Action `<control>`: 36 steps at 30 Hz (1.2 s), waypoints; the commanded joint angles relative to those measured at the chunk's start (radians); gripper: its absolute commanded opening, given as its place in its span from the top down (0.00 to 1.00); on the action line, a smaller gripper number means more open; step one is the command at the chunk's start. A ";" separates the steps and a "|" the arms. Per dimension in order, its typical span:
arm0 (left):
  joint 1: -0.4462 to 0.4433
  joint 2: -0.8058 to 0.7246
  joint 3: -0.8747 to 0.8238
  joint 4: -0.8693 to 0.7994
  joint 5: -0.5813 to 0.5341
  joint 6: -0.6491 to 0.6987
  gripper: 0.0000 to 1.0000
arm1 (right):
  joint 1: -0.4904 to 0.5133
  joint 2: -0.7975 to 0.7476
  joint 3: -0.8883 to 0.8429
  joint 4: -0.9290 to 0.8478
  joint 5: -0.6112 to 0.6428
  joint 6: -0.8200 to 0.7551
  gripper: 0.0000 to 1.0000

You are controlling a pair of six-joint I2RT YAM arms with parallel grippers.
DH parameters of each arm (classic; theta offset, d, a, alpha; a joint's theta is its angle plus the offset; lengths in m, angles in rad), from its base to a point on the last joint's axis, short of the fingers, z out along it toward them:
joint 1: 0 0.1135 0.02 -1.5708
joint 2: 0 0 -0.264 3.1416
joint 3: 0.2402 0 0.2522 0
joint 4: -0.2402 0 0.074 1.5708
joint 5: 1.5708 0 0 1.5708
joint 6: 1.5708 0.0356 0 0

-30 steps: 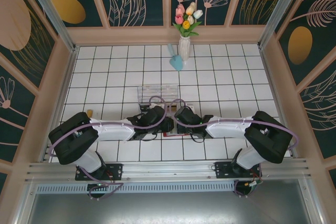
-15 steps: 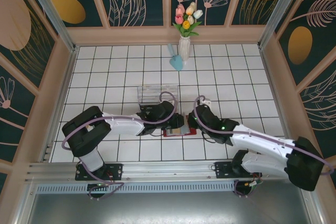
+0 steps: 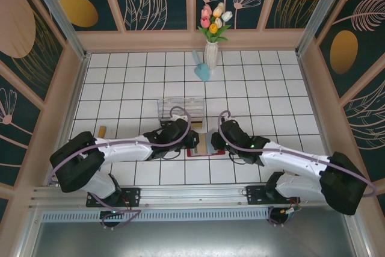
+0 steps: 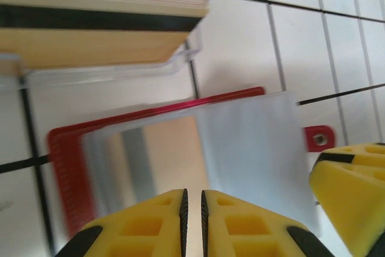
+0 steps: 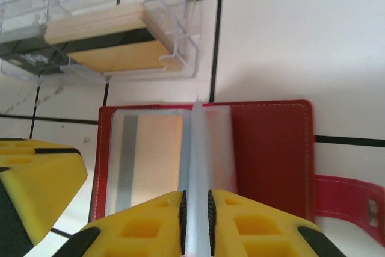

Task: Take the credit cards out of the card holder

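White tiles [image 3: 271, 88] mid-frame hold the red card holder [image 5: 271, 154], my right gripper [image 5: 196, 200] opening around its clear sleeve [image 5: 197, 142], my left gripper [image 4: 192, 195] slightly open, above a card [image 4: 171, 154].

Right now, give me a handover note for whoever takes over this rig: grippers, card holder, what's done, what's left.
Left gripper: jaws nearly together, low over the card holder; they pinch nothing.
Right gripper: jaws part open and opening, the holder's clear sleeve between them.
Card holder: lying open on the tiles, with the clear box and its card stack just beyond.
Done: holder unsnapped and opened.
Left: a card sits in its left half; pull it out.
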State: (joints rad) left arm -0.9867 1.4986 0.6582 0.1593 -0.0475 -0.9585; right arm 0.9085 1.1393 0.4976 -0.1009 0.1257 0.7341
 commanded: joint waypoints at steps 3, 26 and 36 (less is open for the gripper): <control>0.008 0.011 -0.051 -0.007 -0.020 -0.009 0.82 | -0.009 0.079 0.047 0.114 -0.136 -0.020 0.77; 0.006 0.109 -0.024 0.036 0.039 0.000 0.83 | -0.033 0.207 0.097 -0.054 0.006 -0.037 0.84; 0.007 0.071 -0.025 0.070 0.064 -0.002 0.83 | -0.013 0.233 0.131 -0.169 0.134 -0.066 0.82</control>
State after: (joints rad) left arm -0.9821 1.6028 0.6304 0.2211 -0.0040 -0.9615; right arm 0.8883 1.3624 0.6109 -0.2108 0.2020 0.6861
